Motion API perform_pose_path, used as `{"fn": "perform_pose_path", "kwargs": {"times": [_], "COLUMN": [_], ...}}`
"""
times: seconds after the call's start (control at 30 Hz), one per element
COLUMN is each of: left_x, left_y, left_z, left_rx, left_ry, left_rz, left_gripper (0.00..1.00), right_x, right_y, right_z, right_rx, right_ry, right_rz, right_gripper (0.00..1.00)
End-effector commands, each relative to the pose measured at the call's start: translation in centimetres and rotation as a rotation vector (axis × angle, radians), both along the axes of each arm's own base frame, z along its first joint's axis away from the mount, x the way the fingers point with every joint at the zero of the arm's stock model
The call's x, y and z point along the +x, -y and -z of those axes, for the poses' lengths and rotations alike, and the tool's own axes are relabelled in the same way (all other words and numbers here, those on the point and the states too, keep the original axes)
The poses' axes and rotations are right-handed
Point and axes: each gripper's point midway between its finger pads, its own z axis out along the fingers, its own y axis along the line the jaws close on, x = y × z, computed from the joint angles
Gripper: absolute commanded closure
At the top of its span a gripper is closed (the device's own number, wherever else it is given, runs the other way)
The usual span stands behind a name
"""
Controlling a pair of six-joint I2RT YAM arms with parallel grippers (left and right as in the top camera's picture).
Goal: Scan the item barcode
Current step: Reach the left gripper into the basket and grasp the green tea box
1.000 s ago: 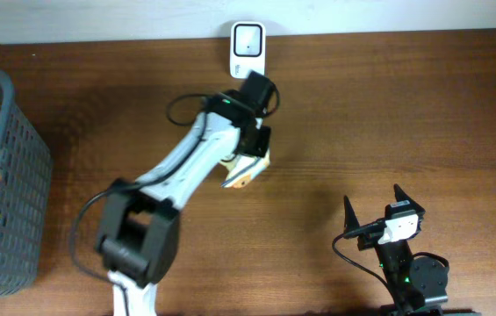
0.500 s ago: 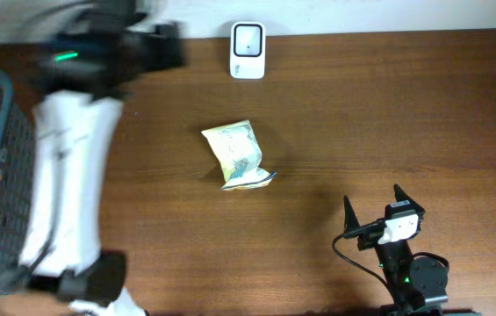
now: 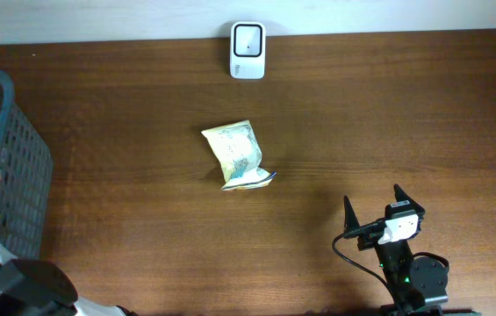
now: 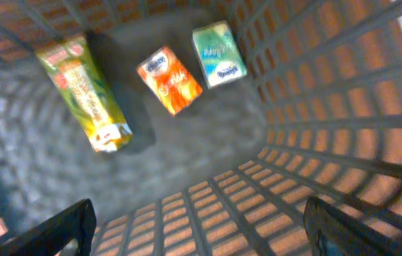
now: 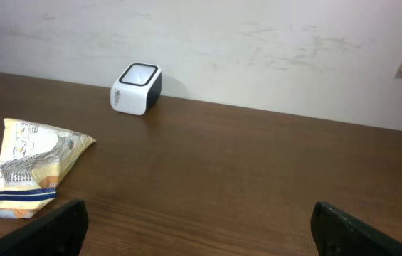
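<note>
While the packet (image 3: 237,156) is seen mid-frame on open table (image 3: 423,105), scanner (image 3: 248,39) at the top edge, left claw (image 4: 201,220) spread wide and empty above the basket (image 4: 321,107), right claw (image 3: 371,197) likewise spread empty, lower right.

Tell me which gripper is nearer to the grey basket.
Left. The left gripper hangs open directly above the basket, looking into it. The right gripper sits at the opposite side of the table, with the snack packet lying in between.
</note>
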Motion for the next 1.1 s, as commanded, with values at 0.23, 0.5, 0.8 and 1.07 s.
{"fn": "perform_pose_path", "kwargs": {"times": [0.23,0.5,0.8,1.07], "left_x": [-2.9,-6.9,-7.2,-7.2], "left_y": [-3.9,-7.5,-7.2,-7.9], "left_z": [9.3,12.6,20.0,21.0], "left_rx": [0.014,0.016,-0.111,-0.090], "left_ry": [-0.078,-0.136,-0.264,-0.282], "left_rz": [-0.124,-0.250,-0.241,-0.251], "left_gripper": [0.09,0.00,0.11,0.41], "right_x": [0.0,0.0,0.0,0.0], "right_y": [0.0,0.0,0.0,0.0], "right_z": [0.2,0.2,0.2,0.2], "right_rx": [0.004,0.004,0.004,0.004], "right_ry": [-0.001,-0.001,-0.001,-0.001], "right_rz": [0.005,0.005,0.004,0.005], "right_gripper": [0.01,0.01,0.01,0.01]}}
